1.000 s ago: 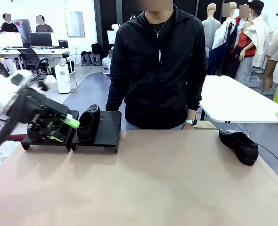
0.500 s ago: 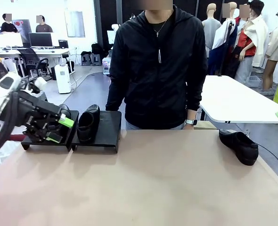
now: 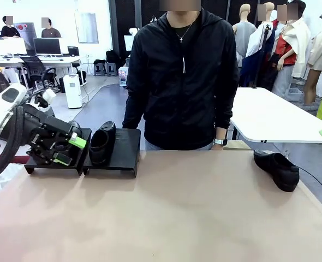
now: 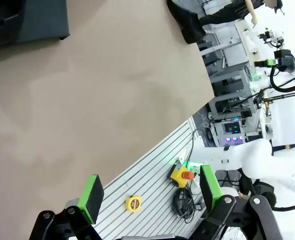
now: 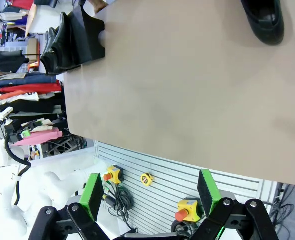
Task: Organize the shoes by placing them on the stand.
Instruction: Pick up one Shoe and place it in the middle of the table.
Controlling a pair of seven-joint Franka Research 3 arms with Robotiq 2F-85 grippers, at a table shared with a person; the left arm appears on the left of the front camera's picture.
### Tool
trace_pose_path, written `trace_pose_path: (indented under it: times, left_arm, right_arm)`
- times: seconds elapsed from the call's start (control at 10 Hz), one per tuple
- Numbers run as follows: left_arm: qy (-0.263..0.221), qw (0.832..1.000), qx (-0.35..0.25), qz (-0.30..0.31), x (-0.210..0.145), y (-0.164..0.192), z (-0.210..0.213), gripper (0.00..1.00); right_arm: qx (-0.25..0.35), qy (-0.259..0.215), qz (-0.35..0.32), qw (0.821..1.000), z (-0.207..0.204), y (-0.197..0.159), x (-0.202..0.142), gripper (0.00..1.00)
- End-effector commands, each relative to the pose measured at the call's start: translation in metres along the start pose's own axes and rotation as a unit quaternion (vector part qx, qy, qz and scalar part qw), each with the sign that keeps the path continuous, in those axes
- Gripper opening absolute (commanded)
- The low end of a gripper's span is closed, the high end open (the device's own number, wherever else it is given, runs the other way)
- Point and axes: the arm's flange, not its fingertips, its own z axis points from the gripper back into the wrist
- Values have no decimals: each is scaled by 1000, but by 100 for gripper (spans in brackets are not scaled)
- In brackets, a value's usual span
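left gripper [image 3: 71, 151] drew back slightly | both fingers spread, empty | tan table [image 3: 177, 218] | showroom

The low black stand [image 3: 125, 148] of two sloped platforms sits at the table's far left, one glossy black loafer [image 3: 102, 143] lying toe-forward on the left side of its right platform — while another black loafer [image 3: 277, 169] lies alone on the table at the far right.
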Motion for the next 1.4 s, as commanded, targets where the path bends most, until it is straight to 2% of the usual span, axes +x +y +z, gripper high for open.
trace_pose_path:
  times: [0.0, 0.5, 0.6, 0.7, 0.9, 1.0, 1.1, 1.3]
  left_arm:
    - [0, 1000, -12, -2, 2, -2, 1, 100]
    - [0, 1000, -12, -2, 2, -2, 1, 100]
    - [0, 1000, -12, -2, 2, -2, 1, 100]
    - [0, 1000, -12, -2, 2, -2, 1, 100]
    - [0, 1000, -12, -2, 2, -2, 1, 100]
    - [0, 1000, -12, -2, 2, -2, 1, 100]
    - [0, 1000, -12, -2, 2, -2, 1, 100]
    - [0, 1000, -12, -2, 2, -2, 1, 100]
  right_arm:
    - [-3, 3, 13, 1000, 3, -2, 0, 100]
    - [0, 0, 0, 1000, 0, 0, 0, 100]
    - [-94, 44, 20, 994, -31, 29, 44, 100]
    - [-169, 50, -3, 984, -61, 50, 93, 100]
    - [-292, 65, 34, 954, -106, 56, 171, 100]
    - [-334, 56, 42, 940, -127, 51, 194, 100]
    - [-340, 55, 55, 937, -139, 43, 210, 100]
    - [-286, 86, 66, 952, -133, 49, 209, 100]
